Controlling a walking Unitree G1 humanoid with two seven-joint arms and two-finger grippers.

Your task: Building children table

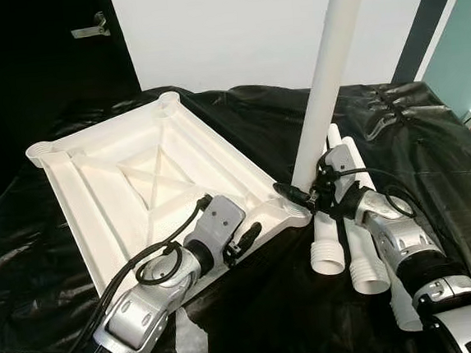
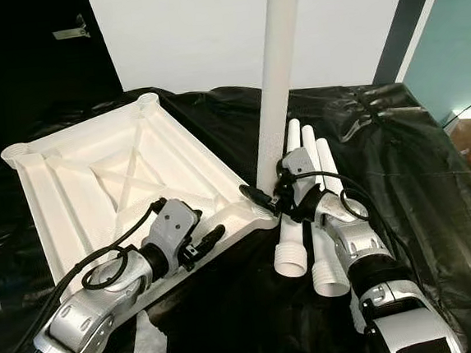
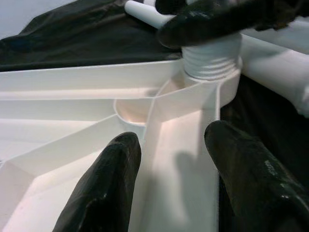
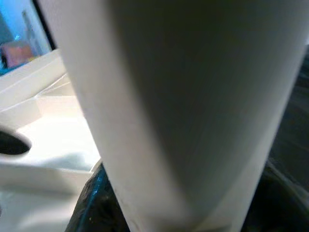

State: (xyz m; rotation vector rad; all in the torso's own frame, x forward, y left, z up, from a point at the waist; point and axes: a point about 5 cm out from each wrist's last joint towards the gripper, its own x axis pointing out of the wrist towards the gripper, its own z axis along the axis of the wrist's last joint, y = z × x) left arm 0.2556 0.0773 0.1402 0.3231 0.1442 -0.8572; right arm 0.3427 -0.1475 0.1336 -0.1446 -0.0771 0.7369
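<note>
One tabletop; one upright leg, three loose legs at 3 o'clock. Right gripper jaws clamp upright leg; left gripper jaws parted astride tabletop rib, seen from left wrist.

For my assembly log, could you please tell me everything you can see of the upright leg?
The upright leg is a smooth white tube that looks like plastic, leaning slightly and running out of the top of the picture. Its ribbed, threaded foot sits in the corner socket of the upside-down tabletop, with threads showing above the rim. The right gripper grips it just above the socket. The left gripper straddles the tabletop's edge nearby. Three spare legs lie beside it on the black sheet.
</note>
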